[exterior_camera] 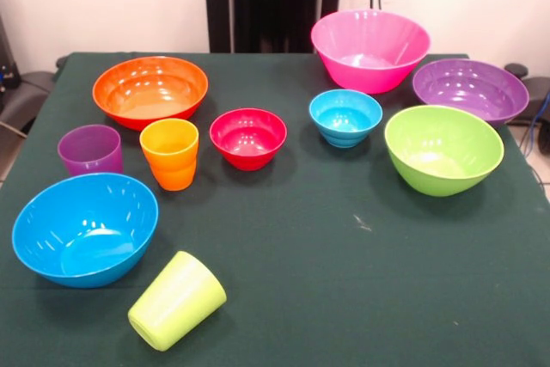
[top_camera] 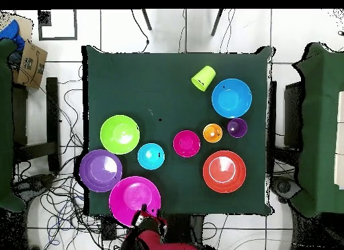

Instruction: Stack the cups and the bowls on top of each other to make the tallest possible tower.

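table (exterior_camera: 284,247): dark green cloth top, all ten pieces stood on it, none stacked.
landmark: small red bowl (exterior_camera: 248,137), upright, roughly mid-table; places below are per the front view, relative to it.
orange cup (exterior_camera: 170,153): ridged, upright, just left of the red bowl, close but apart.
purple cup (exterior_camera: 90,150): translucent, upright, further left, beyond the orange cup.
lime cup (exterior_camera: 177,300): lay on its side well in front of the red bowl and left of it, rim pointing up-right.
lg orange bowl (exterior_camera: 150,90): behind and left of the red bowl, upright.
lg blue bowl (exterior_camera: 85,228): front-left of the red bowl, upright, near the lime cup.
small light blue bowl (exterior_camera: 345,117): ridged, right of the red bowl, apart from it.
lg pink bowl (exterior_camera: 370,50): behind-right of the red bowl, at the table's far edge.
lg purple bowl (exterior_camera: 470,90): far right, right of the pink bowl.
lg lime bowl (exterior_camera: 443,149): right of the light blue bowl, just in front of the purple bowl, upright.
tower: none built; no piece sat in or on another.
arm (top_camera: 158,239): red & black, seen from overhead at the table edge beside the pink bowl, off the cloth.
gripper (top_camera: 145,214): just visible at that edge by the pink bowl; it was open.
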{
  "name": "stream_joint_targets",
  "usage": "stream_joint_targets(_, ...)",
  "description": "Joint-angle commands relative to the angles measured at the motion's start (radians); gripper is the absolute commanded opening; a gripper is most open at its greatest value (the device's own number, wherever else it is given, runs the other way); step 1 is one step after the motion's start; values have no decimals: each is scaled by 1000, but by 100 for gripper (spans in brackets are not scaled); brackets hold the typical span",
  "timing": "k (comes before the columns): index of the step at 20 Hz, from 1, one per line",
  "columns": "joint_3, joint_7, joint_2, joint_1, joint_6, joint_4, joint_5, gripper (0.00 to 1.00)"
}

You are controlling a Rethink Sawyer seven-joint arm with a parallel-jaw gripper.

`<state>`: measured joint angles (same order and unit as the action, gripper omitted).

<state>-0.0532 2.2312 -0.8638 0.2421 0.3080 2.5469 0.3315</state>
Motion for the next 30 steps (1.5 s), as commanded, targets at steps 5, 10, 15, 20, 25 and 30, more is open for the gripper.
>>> stream_joint_targets(5, 110, 99, 200, 36, 82, -184, 63, 100)
stream_joint_targets(10, 117, 106, 201, 45, 86, -183, 73, 100)
stream_joint_targets(15, 120, 136, 250, 55, 161, -194, 73, 100)
stream_joint_targets(20, 99, 128, 275, 36, 208, -200, 65, 100)
stream_joint_targets(25, 99, 123, 302, 35, 247, -208, 65, 100)
stream_joint_targets(30, 95, 118, 330, 37, 279, -217, 68, 100)
